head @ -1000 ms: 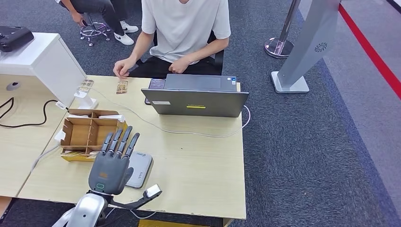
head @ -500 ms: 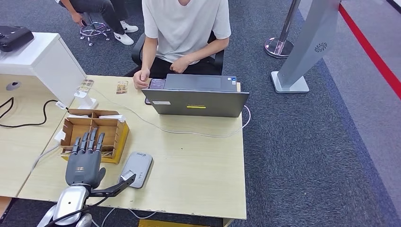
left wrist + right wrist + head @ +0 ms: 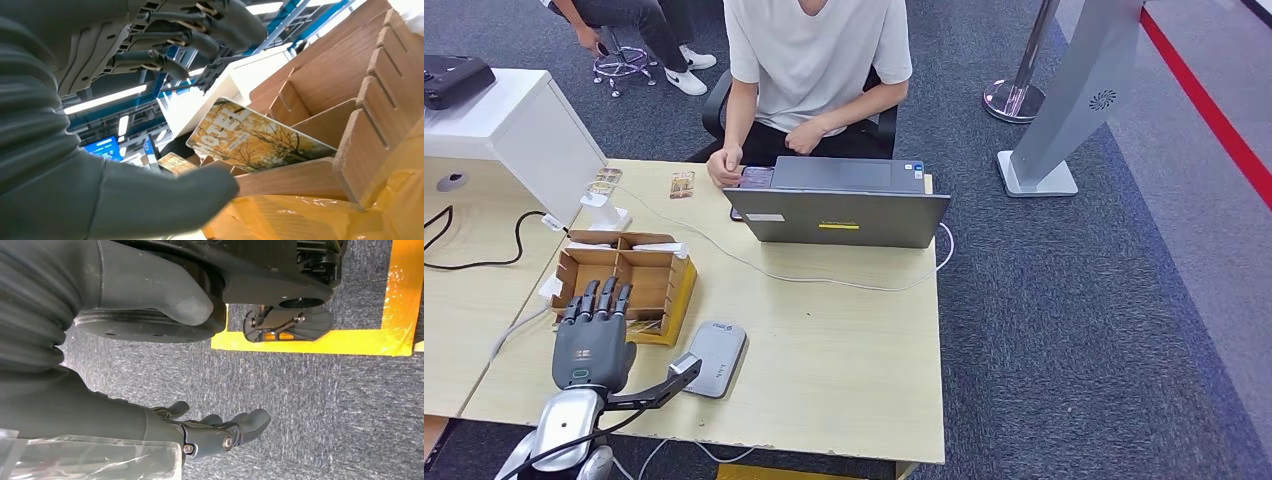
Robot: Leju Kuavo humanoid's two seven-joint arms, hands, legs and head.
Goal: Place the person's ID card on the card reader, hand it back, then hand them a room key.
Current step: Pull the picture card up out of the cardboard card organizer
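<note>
My left hand [image 3: 592, 343] hovers over the near edge of the wooden divider box [image 3: 656, 283], fingers straight and apart, thumb close beside the palm. In the left wrist view a card with an autumn-tree picture [image 3: 255, 137] leans in a box compartment, between my fingers [image 3: 200, 37] and my thumb [image 3: 165, 197]; nothing touches it. A small card [image 3: 682, 184] lies on the table's far side near the person's hand [image 3: 723, 166]. My right hand [image 3: 220, 432] hangs over the carpet, empty, fingers loosely extended.
A grey laptop [image 3: 839, 215] stands open at the far middle of the table [image 3: 844, 370], a white cable [image 3: 804, 277] trailing in front of it. A white stand [image 3: 604, 212] and another card [image 3: 605, 180] are at far left. A seated person [image 3: 814, 70] faces me.
My left hand has moved left, from beside the card reader to above the box's near edge. The person's hand has left the small card and rests by the laptop.
</note>
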